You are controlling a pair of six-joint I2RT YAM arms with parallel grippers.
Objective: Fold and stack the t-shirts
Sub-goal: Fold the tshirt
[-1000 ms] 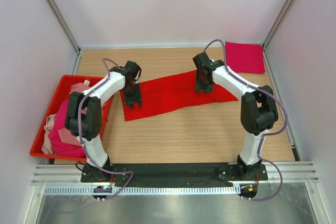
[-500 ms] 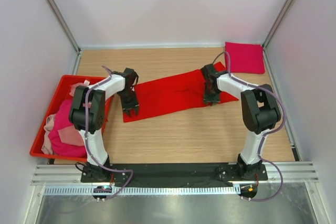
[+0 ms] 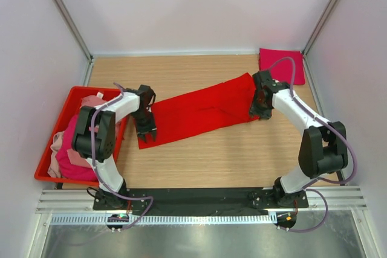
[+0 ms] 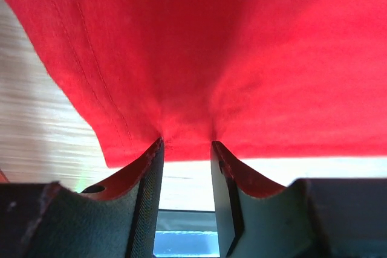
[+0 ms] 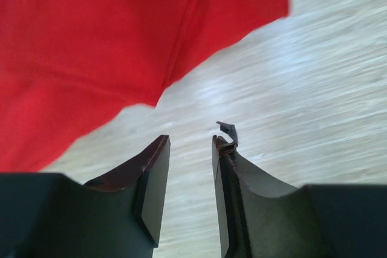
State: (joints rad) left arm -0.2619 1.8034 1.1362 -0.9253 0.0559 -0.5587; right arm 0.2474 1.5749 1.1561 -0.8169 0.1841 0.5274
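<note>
White walls (image 3: 199, 4) enclose a light wooden table (image 3: 211, 161).

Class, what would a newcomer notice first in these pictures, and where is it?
A long bright red t-shirt stretches across the table's middle, the left end effector open over its left end, the right end effector open at its right end. A red bin of pink clothes sits far left.

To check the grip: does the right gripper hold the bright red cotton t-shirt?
No; the right gripper has only pale wooden table between its fingers, the red t-shirt outside them.
</note>
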